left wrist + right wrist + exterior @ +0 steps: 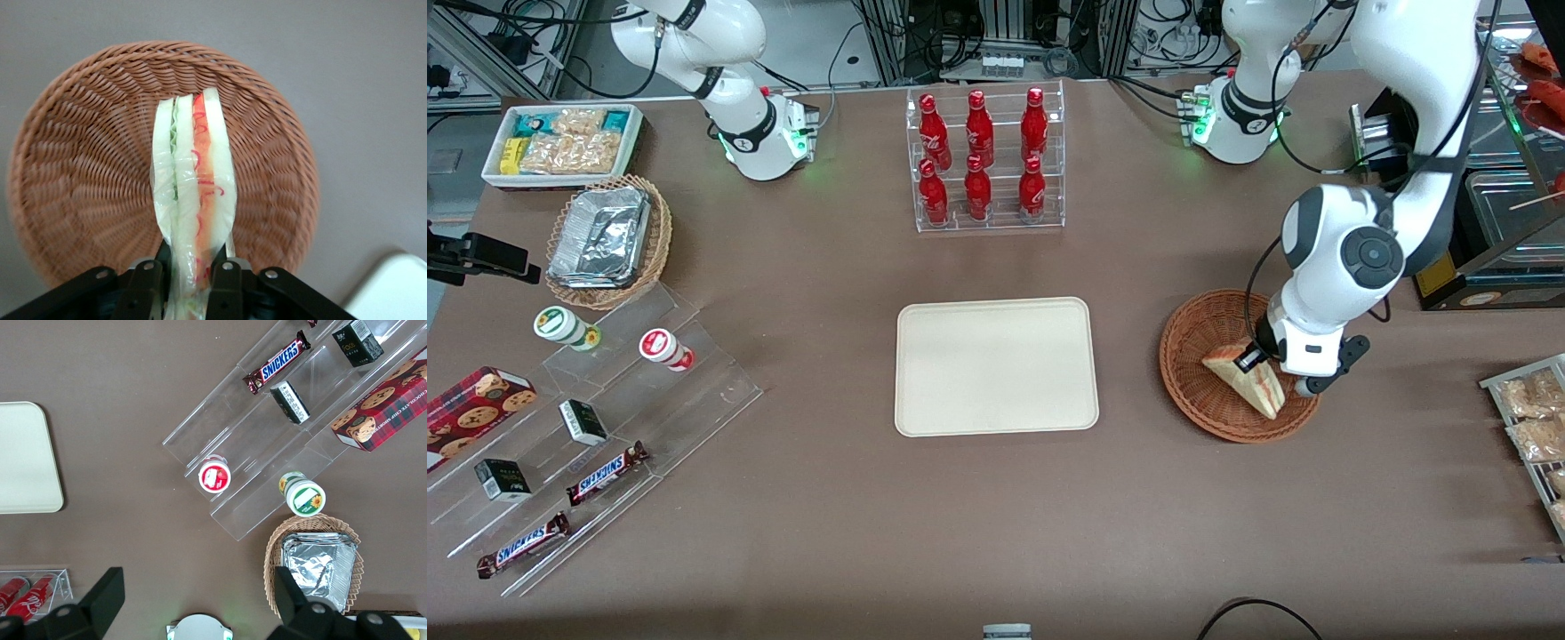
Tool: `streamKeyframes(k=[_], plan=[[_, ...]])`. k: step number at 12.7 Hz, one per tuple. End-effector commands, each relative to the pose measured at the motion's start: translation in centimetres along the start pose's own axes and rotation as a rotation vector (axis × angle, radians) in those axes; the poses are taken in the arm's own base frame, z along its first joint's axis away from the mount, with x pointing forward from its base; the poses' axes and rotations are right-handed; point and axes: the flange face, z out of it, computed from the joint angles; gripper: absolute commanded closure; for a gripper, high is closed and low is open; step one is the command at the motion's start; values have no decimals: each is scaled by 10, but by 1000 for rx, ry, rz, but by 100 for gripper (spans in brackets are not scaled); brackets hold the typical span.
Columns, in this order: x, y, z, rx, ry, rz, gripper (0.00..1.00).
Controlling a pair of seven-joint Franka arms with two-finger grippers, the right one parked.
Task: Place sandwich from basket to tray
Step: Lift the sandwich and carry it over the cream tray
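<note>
Left wrist view | gripper (188,280) jaws clamp wrapped triangular sandwich (195,200) | woven basket (80,180)

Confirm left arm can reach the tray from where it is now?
Probably yes. The gripper, shut on the sandwich, is over the basket, and the tray lies beside the basket with only bare table between; nothing sits on it.

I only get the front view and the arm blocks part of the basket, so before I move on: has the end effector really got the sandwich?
Observer: Yes. The wrist view shows the end effector shut on the sandwich, a finger on each bread face.
Operator: Is it wrapped?
Observer: Yes, clear film covers the sandwich.
Operator: Anything else in the basket?
Observer: No, the basket shows only bare weave around it.
</note>
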Motion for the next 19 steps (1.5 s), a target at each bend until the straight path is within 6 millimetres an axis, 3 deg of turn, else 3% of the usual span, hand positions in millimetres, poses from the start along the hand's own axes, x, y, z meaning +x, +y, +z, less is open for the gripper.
streamKeyframes(k=[1, 2, 4, 7, 10, 12, 17, 19], plan=[[-28, 41, -80, 64, 15, 105, 100], [-40, 61, -101, 66, 16, 139, 100], [-82, 107, -119, 45, 25, 230, 100], [-137, 170, -105, 0, -18, 319, 100], [-202, 234, -52, 9, -54, 446, 100], [-234, 261, -8, 30, -74, 499, 100], [-307, 291, 65, -44, -46, 671, 100], [-311, 289, 85, -19, -53, 681, 100]])
